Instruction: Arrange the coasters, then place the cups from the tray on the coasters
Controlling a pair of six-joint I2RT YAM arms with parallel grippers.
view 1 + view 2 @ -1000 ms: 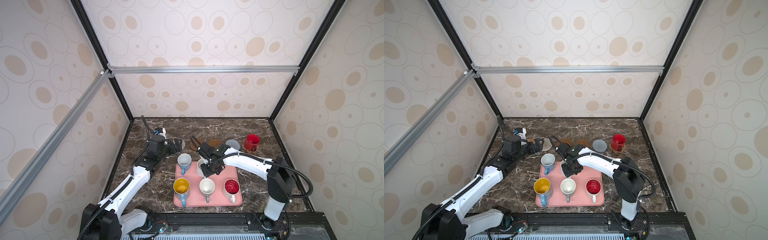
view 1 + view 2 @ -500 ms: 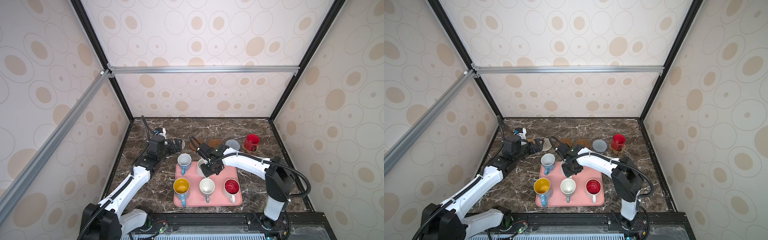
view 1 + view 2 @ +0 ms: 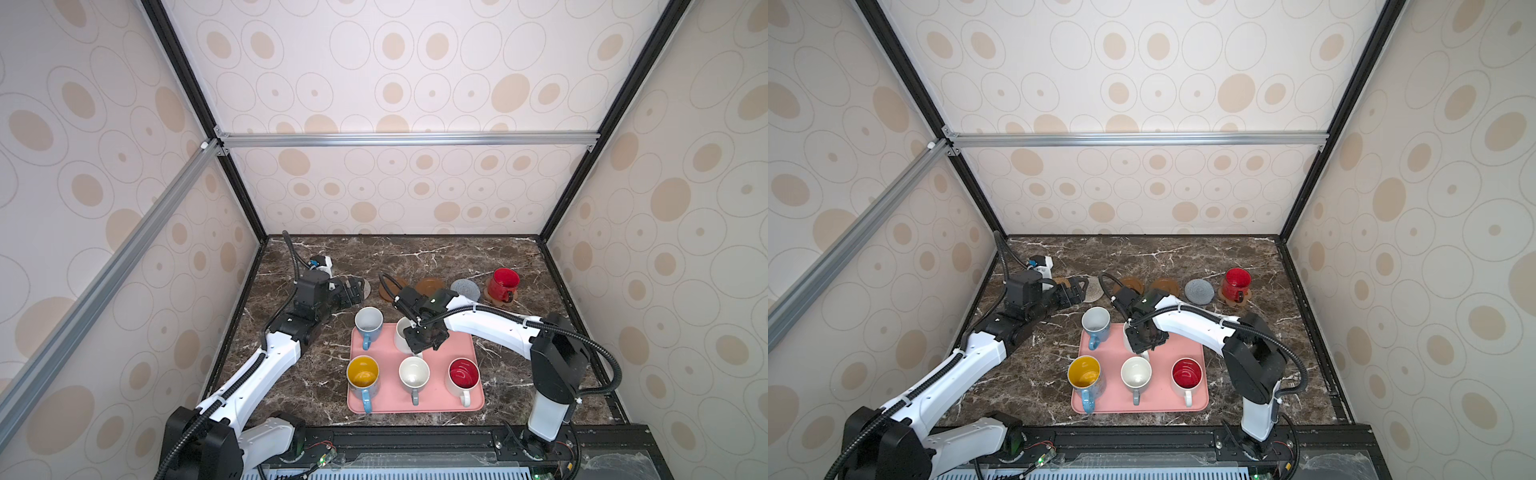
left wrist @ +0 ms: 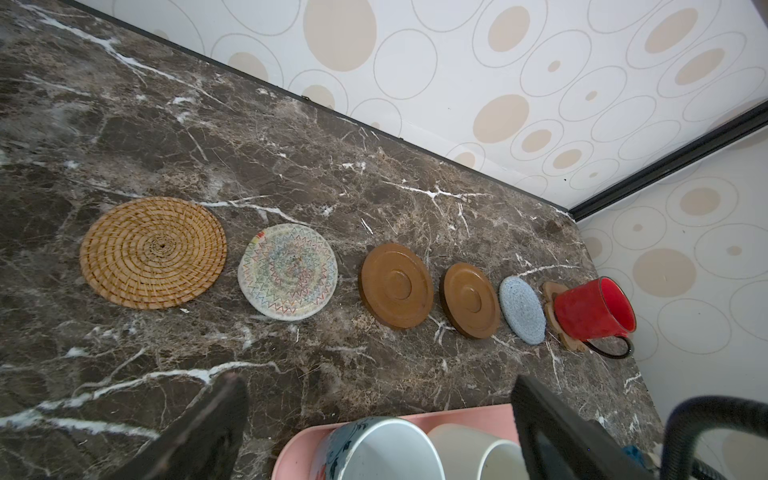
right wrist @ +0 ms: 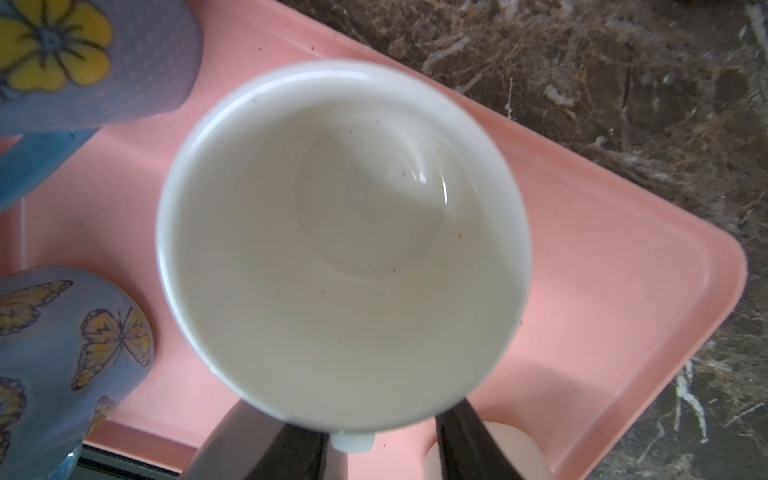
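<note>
- White mug [image 5: 345, 249] on pink tray [image 5: 623, 291], far row: judged rigid, glazed-slick, breakable.
- Handle [image 5: 353, 442] straddled by R gripper [image 5: 363, 409], part-spread; clamp can't be told.
- L gripper [image 4: 378, 380] held wide, empty.
- Best taken by handle.

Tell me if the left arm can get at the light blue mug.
Probably yes: the open left gripper hovers just beyond the light blue mug, nothing between them; the right gripper at the white mug crowds one side.

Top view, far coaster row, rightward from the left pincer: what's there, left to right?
In a top view: cream coaster → brown disc → second brown disc → grey-blue coaster → red mug, standing on the paw coaster.
</note>
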